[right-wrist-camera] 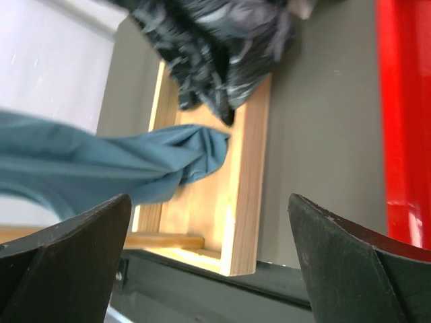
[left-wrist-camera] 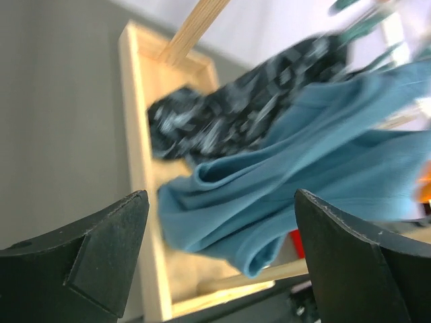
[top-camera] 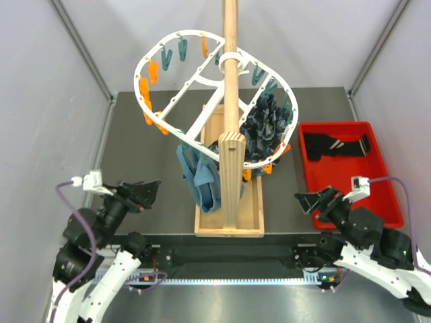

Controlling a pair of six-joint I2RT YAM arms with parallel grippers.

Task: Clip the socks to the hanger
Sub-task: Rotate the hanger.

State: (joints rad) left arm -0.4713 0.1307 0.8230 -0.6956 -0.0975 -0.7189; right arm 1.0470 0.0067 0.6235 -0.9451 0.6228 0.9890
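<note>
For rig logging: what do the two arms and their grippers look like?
Both arms: white shells, black joints. The left gripper and right gripper are black, each with two broad wedge-shaped fingers. A purple-grey cable loops to a small white box on each wrist.

The socks are too small and dark to count.

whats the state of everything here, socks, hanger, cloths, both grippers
socks, lying loose in the red bin, none clipped
hanger, tilted on the wooden pole, no socks on it
blue cloths, hanging from the hanger
patterned fabric, hanging from the hanger
left gripper, open, empty
right gripper, open, empty
</note>
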